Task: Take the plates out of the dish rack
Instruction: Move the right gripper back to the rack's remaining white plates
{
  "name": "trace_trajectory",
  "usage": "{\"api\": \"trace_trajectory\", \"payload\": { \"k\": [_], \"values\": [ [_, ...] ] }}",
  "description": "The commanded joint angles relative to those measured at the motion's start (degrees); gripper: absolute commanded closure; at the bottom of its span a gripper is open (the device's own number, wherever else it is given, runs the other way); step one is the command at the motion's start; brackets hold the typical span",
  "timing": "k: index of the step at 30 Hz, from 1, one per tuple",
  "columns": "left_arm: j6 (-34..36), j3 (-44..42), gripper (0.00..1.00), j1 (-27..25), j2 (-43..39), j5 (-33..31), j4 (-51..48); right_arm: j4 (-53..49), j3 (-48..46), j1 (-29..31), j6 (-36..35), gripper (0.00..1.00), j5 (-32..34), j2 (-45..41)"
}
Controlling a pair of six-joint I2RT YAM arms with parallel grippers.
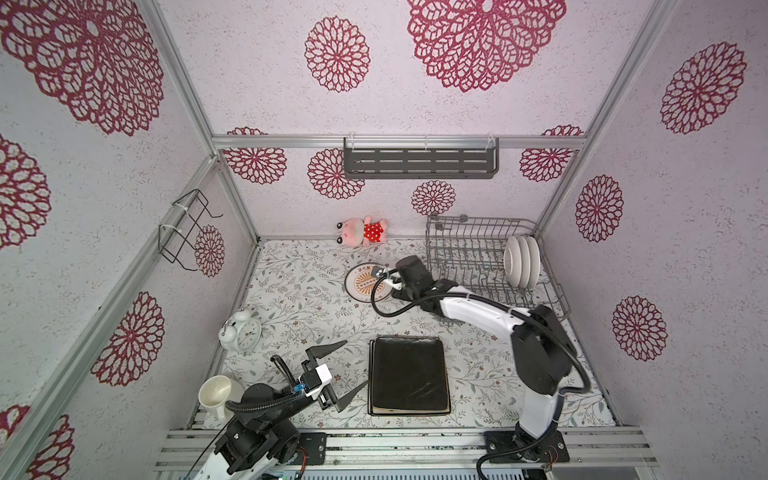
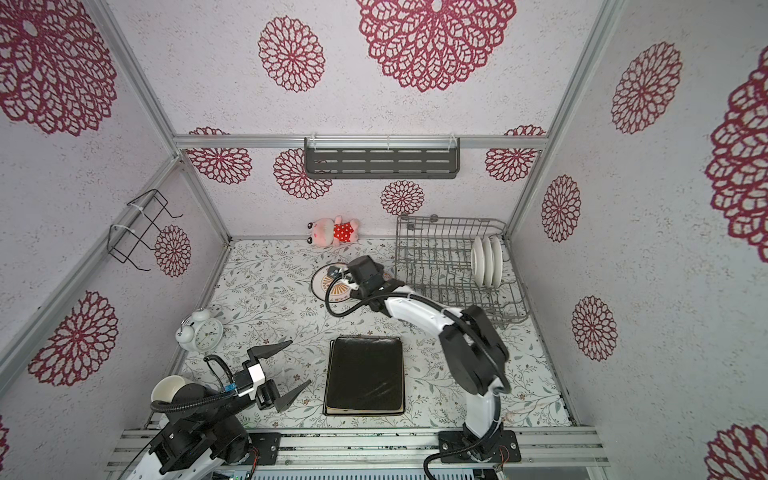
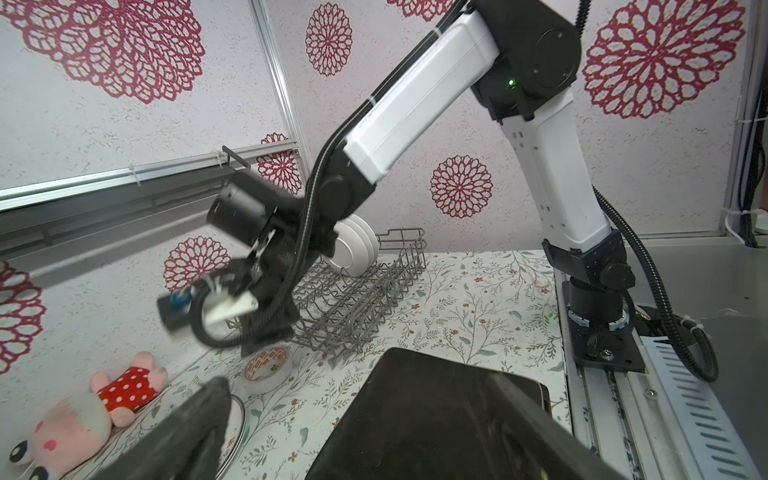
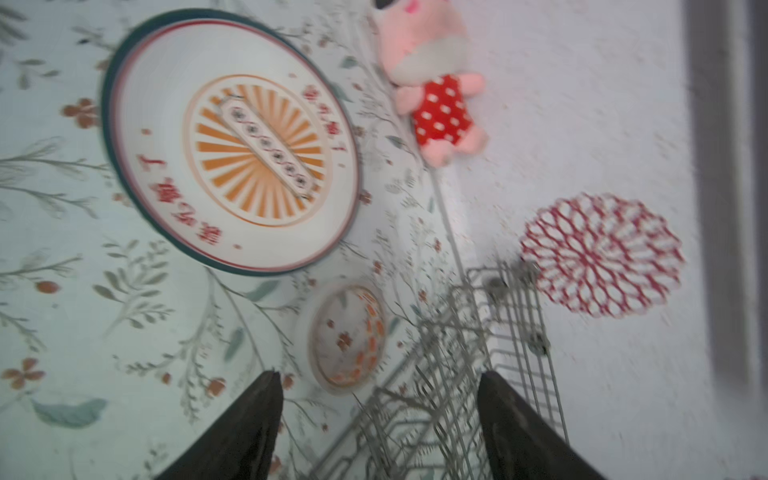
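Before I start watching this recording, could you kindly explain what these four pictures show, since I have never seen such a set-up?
Two robot arms work over a flowered table, each ending in a two-fingered gripper. Two nearly identical pictures look down from overhead; the other two come from cameras on the arms' wrists. The left gripper is open and empty near the front. The right gripper is open too, holding nothing, by the dish rack, where three white plates stand. On the table lie a printed round plate and a stack topped by a black square plate. A mug, an alarm clock, a plush toy and a roll of tape are there too.
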Motion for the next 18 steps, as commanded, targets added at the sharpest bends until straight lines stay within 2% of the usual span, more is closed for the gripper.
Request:
{"api": "trace_trajectory", "payload": {
  "k": [1,6,10,14,18],
  "values": [
    [0.87,-0.19,0.03,0.76,0.36,-0.43,0.47,-3.62,-2.14,-8.47,16.45,0.22,-3.85,-12.08],
    [1.02,-0.42,0.03,0.93,1.42,-1.19,0.71,-5.82,-8.12,-22.42,30.05,0.23,-9.61,-23.4],
    [1.03,-0.51,0.03,1.11,2.47,-1.37,1.0,-5.91,-11.91,-34.59,37.92,0.27,-20.3,-28.06],
    [1.04,-0.48,0.02,1.19,2.8,-1.46,0.95,-5.42,-12.84,-42.29,41.61,0.31,-30.06,-27.71],
    [1.04,-0.49,0.02,1.37,3.11,-1.48,0.86,-6.34,-10.3,-47.48,42.55,0.34,-37.04,-22.66]
  ]
}}
